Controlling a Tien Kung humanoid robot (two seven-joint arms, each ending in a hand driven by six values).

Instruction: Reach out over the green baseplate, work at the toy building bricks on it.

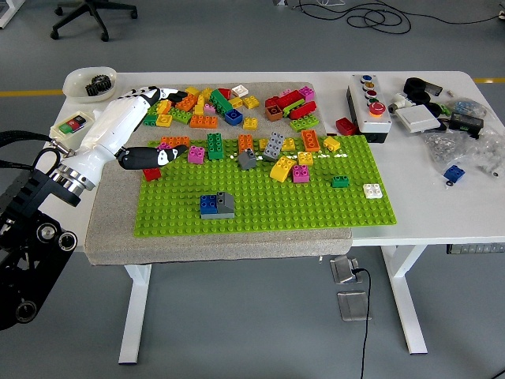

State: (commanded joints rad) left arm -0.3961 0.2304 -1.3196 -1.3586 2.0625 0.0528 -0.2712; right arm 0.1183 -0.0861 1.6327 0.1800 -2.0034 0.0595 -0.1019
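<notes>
You've got 1 green baseplate (260, 201) | 1 left hand (140, 130) over its left edge | 1 blue+grey brick stack (216, 205) | 2 white bricks (372, 190) | 1 small green brick (340, 181) | 1 button box (368, 104) | 1 white bowl (88, 81) | loose bricks: too many, can't count exact

left hand (146, 130) reaches in from the left, fingers spread loosely, thumb extended, holding nothing.
</notes>
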